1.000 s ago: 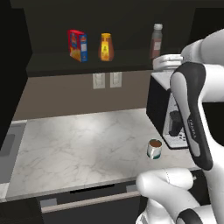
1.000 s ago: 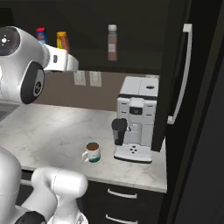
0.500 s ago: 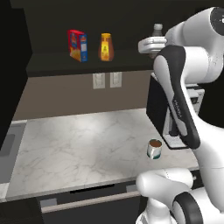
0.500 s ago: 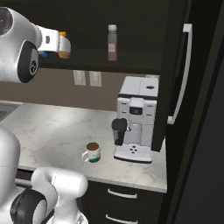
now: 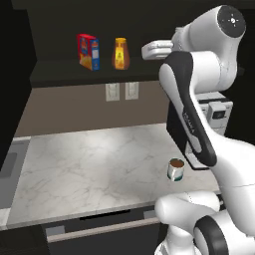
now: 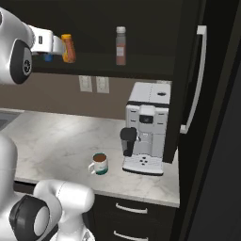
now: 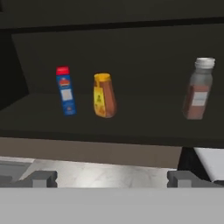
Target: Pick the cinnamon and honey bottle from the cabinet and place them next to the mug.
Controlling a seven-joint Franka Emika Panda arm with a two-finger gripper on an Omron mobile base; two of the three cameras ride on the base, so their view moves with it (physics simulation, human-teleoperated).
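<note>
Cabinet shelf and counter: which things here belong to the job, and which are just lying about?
Job:
- cinnamon, on the shelf
- honey bottle, on the shelf
- cabinet
- mug, on the counter
- gripper, open, facing the shelf

Lying about:
- red-blue box, left of the honey bottle
- coffee machine
- wall outlets

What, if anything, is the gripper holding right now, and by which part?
Nothing. The gripper is open and empty, short of the cabinet shelf where the honey bottle and cinnamon stand untouched.
</note>
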